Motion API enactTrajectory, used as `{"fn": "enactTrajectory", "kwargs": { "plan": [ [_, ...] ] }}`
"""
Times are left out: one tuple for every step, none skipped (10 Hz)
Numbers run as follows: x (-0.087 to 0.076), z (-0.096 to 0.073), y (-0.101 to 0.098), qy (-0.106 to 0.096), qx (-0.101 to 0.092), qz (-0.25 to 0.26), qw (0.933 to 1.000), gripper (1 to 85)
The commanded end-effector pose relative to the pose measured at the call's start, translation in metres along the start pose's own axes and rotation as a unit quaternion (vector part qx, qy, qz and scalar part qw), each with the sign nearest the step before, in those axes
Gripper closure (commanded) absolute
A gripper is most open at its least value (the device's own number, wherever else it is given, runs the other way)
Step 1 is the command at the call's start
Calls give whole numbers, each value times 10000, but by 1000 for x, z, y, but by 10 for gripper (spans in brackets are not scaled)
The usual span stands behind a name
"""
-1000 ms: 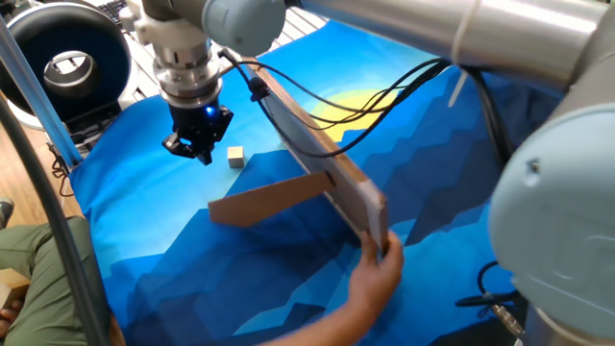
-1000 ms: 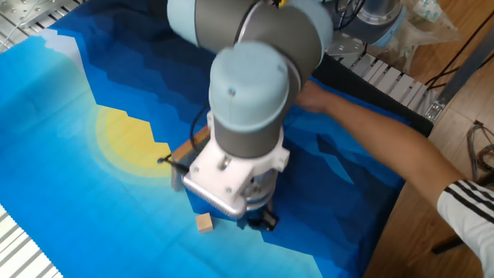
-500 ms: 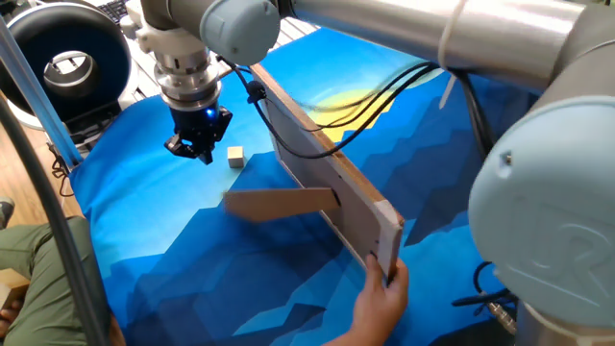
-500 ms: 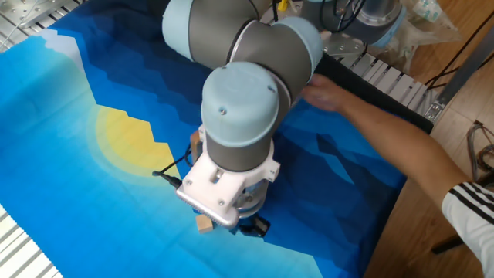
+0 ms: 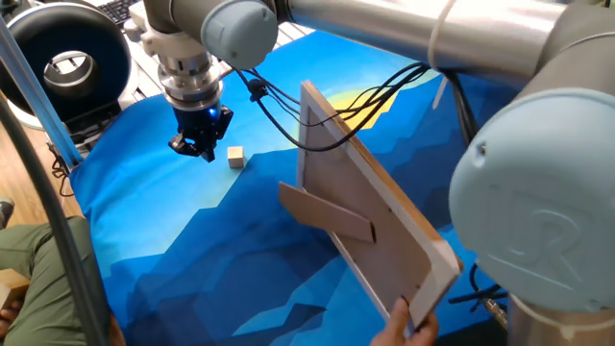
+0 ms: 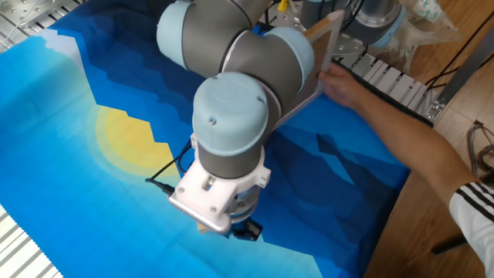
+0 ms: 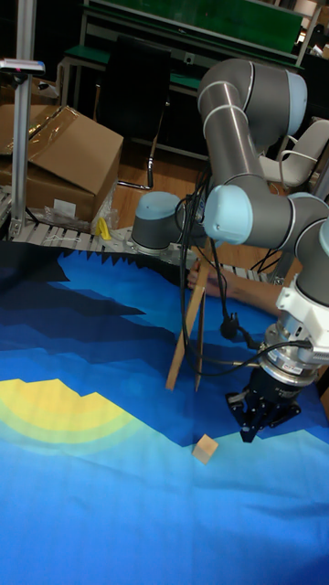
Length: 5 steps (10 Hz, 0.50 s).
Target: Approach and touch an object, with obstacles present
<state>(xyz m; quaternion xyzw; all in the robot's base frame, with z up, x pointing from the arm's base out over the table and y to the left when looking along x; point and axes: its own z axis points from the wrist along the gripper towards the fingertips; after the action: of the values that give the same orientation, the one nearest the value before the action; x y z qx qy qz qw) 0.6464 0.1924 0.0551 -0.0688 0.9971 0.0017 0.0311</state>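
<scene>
- The black two-finger gripper [image 5: 199, 146] hangs low over the cloth, its fingers close together with only a narrow gap and nothing between them.
- The tiny pale wooden cube [image 5: 234, 157], plain and sharp-edged, sits on the cloth just beside the fingertips and apart from them; in the tall fixed view it [image 7: 206, 448] lies just below and left of the gripper [image 7: 262, 413].
- The blue printed cloth with a yellow sun patch [image 5: 144, 221] lies smooth, with a jagged mountain pattern in several blues.
- The large flat light-brown wooden frame back with whitish edge [image 5: 370, 221] stands tilted, well apart from the gripper on the cube's far side; its brown prop leg [image 5: 325, 213] folds out from the face.
- A person's bare hand [image 6: 346, 83] grips the board's edge.
- The tall fixed view shows the board edge-on as a thin upright slat [image 7: 189, 327], and shows the gap between cube and fingers.
- In the other fixed view the grey-blue arm hides most of the cube and gripper.
</scene>
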Motion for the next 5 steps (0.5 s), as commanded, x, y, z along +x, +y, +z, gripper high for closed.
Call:
{"fn": "enactTrajectory", "kwargs": {
  "plan": [
    [-8, 14, -6, -59, -3, -37, 10000, 847],
    [-12, 23, -8, -105, 4, -60, 9999, 847],
    [-14, 30, -11, -131, 38, -78, 9999, 847],
    [-14, 35, -15, -124, 84, -105, 9998, 847],
    [-14, 37, -17, -130, 93, -128, 9998, 847]
  ]
}}
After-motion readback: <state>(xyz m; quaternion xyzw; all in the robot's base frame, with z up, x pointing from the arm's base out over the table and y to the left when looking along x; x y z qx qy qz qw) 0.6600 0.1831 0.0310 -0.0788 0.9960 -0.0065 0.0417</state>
